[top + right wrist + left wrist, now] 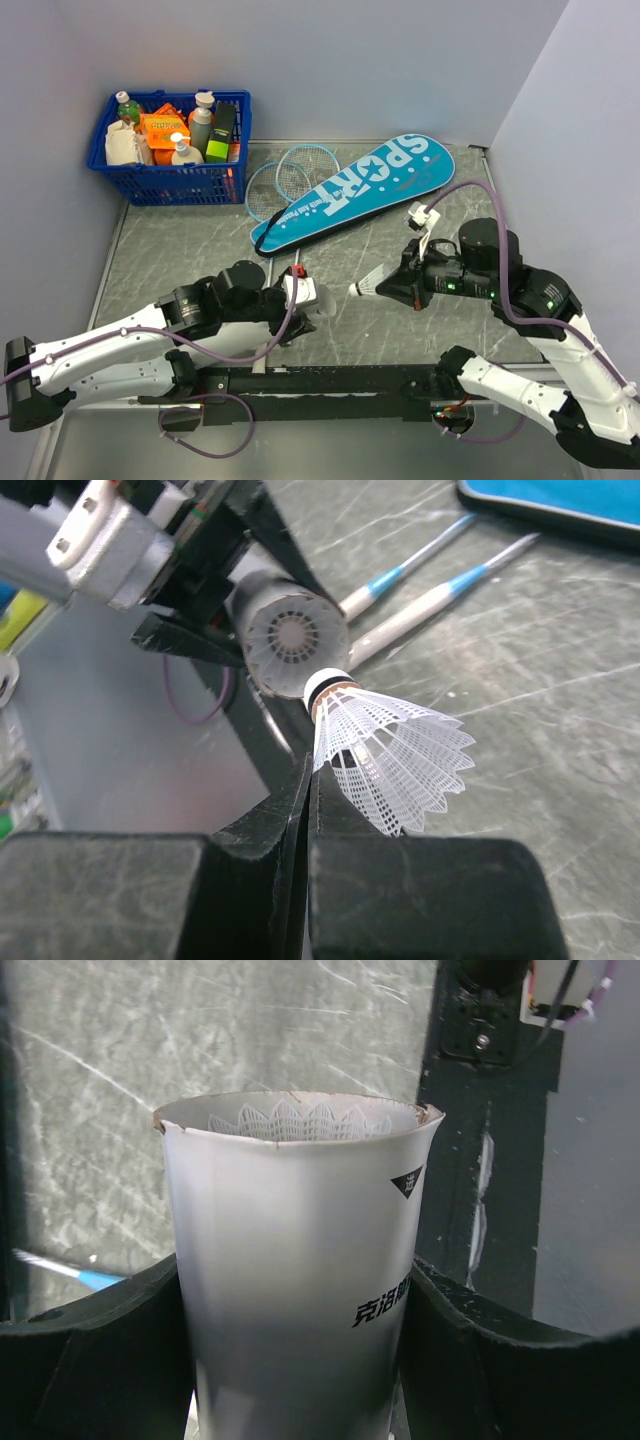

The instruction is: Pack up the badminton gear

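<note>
Shuttlecock loading into tube, cork not yet inside.

Top view: left claw (308,300) is clamped round a white tube (318,296), mouth toward the right claw (392,288), which is pinched together on the skirt of a shuttlecock (370,285), cork leading. The teal bag (355,190) and racket heads lie further back on the bench (180,260), the racket handles running forward under the left claw. Left wrist view: the tube fills the jaws, and a nested shuttlecock (290,1120) shows just inside the rim. Right wrist view: the cork sits at the lower right edge of the mouth, probably off-centre, though depth reads poorly here. Judgement: centre the cork on the tube axis, advance straight, and release only once the skirt seats.
</note>
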